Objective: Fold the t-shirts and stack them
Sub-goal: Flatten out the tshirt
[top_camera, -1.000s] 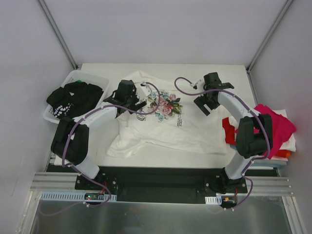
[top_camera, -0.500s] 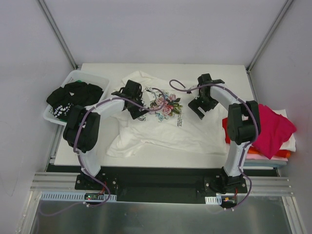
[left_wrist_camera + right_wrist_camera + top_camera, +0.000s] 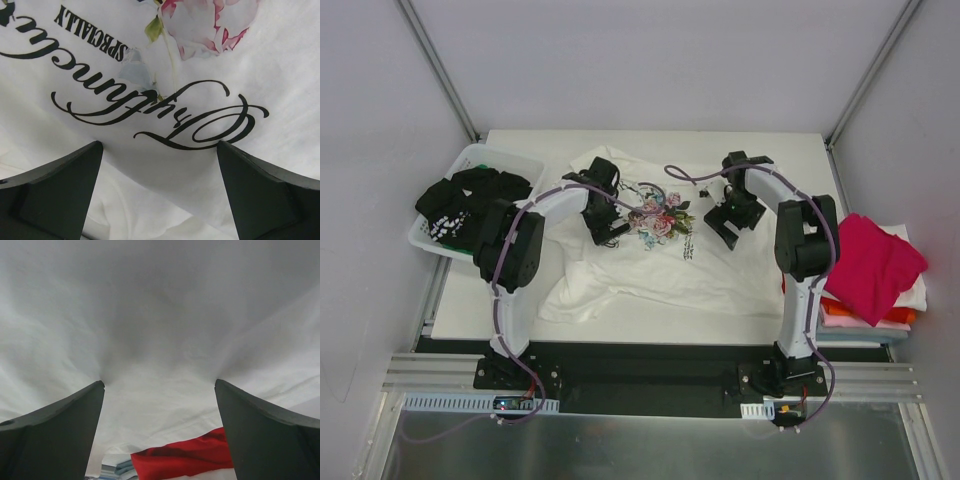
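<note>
A white t-shirt (image 3: 660,265) with a pink-green floral print (image 3: 660,215) and dark script (image 3: 165,112) lies spread, face up and wrinkled, across the middle of the table. My left gripper (image 3: 605,225) is open, its fingertips low over the script just left of the flowers (image 3: 159,145), with nothing between them. My right gripper (image 3: 725,220) is open too, low over plain white cloth right of the print (image 3: 159,384). Beyond that cloth's edge a red t-shirt (image 3: 185,460) shows. At the table's right edge lies a stack with a magenta t-shirt (image 3: 875,260) on top of an orange one (image 3: 840,312).
A white plastic basket (image 3: 470,160) at the back left holds a black t-shirt with white print (image 3: 470,200). White walls close in the table on three sides. Both arms' cables loop above the floral t-shirt.
Both grippers have drawn in toward the floral print, the left moving right, the right moving left. Both arms have swung upright, so the magenta stack now shows fully. Both grippers stay open.
</note>
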